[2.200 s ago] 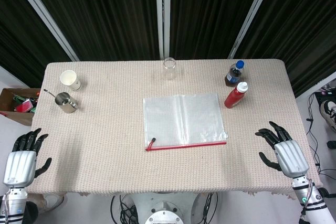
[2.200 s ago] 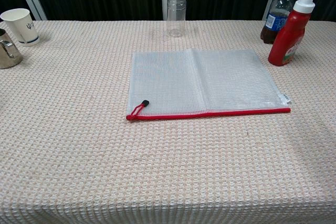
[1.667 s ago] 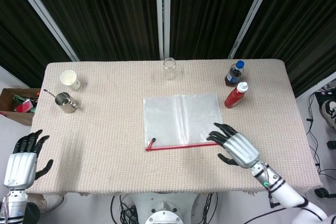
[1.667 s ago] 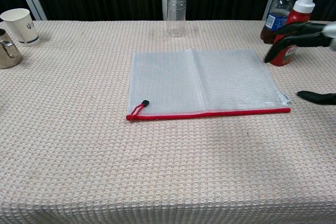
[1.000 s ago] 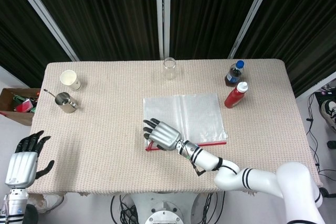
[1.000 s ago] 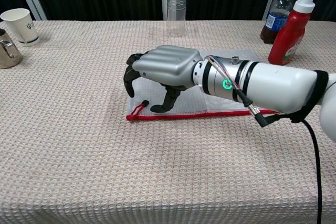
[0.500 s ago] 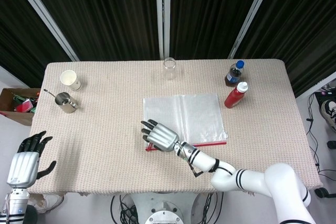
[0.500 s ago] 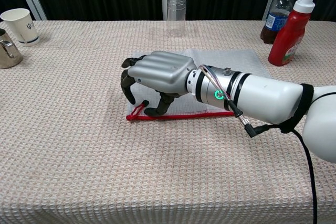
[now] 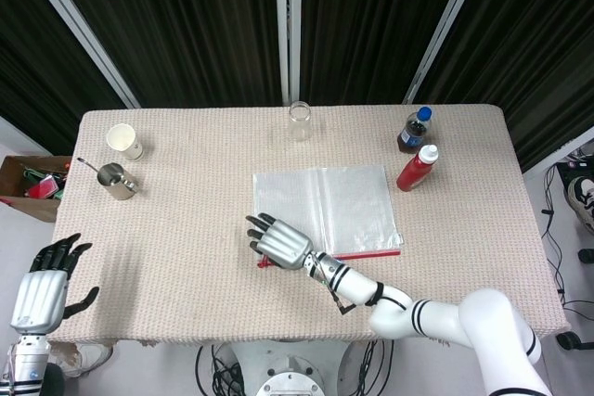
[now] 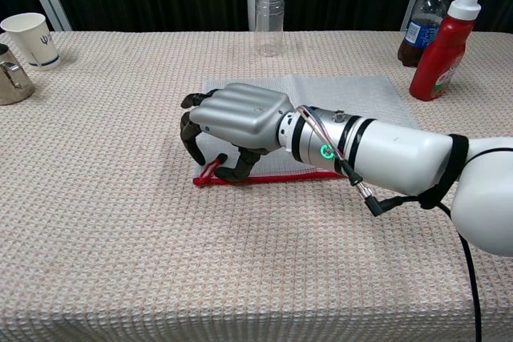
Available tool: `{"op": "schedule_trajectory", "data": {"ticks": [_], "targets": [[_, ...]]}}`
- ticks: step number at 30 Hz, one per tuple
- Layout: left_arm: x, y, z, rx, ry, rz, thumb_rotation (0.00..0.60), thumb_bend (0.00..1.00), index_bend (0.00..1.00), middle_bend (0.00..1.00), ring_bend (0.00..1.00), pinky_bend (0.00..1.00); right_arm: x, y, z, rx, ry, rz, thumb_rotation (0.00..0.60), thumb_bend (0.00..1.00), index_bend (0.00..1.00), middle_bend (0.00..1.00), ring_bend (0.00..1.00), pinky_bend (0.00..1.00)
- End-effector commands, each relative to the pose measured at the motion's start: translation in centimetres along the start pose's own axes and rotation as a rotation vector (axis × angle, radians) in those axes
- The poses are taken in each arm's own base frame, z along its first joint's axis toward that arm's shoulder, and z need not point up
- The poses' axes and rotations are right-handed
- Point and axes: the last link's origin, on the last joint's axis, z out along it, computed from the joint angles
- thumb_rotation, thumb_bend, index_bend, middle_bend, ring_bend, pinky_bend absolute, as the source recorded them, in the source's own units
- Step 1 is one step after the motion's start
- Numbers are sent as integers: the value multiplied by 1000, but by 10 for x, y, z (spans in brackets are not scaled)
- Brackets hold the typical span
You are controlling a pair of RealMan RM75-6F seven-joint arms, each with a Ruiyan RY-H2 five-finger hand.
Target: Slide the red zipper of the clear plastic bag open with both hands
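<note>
The clear plastic mesh bag (image 9: 325,206) lies flat near the middle of the beige waffle-weave tablecloth (image 9: 186,220), its red zipper strip (image 10: 272,177) along the near edge and the small dark slider with its red pull loop (image 10: 213,165) at the left end of that strip. The silver right hand (image 10: 232,124) hovers over that corner, fingers apart and curled downward, thumb (image 10: 237,167) close beside the pull; whether it already pinches the tab cannot be told, so it reads as holding nothing. To do this step well, thumb and a fingertip should close on the pull itself rather than the mesh, then draw it along the strip toward the bag's far end, low and parallel to the table. The silver left hand (image 9: 42,289) hangs open off the table's left edge, well apart from the bag; it should come in and pin the corner, or the bag will likely slide. A red squeeze bottle (image 9: 416,169) and a blue-capped dark drink bottle (image 9: 415,130) stand beyond the bag's right edge, near the end of the slider's travel. An empty clear glass jar (image 9: 299,121), a white paper cup (image 9: 124,142) and a small steel pitcher (image 9: 114,181) are well clear.
</note>
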Motion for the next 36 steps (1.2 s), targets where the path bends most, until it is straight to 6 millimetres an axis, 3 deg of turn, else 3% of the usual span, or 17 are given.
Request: {"op": "schedule_trajectory", "data": {"ticks": [1,12,26,32,36], "targets": [[-1,0,0,0,-4,-2,600,206,193,107,109,154,0,-1,1,2,-1,-5,600,288,498,241,48,155],[-3,0,0,-7,-19,-14,600,205,193,107,108,153,-3,1,-4,-2,-14,-29,600,316,547,248,48,153],[-4,3,3,-30,-36,-37,600,205,193,107,109,153,-1,0,-7,-2,25,-34,600,465,747,285,74,158],[-11,18,23,-126,-64,-143,600,198,194,107,108,154,15,1,-13,14,91,-64,600,514,811,321,93,157],[-20,44,49,-256,-110,-297,600,204,226,107,108,154,28,1,-20,36,138,-118,600,535,848,340,108,157]]}}
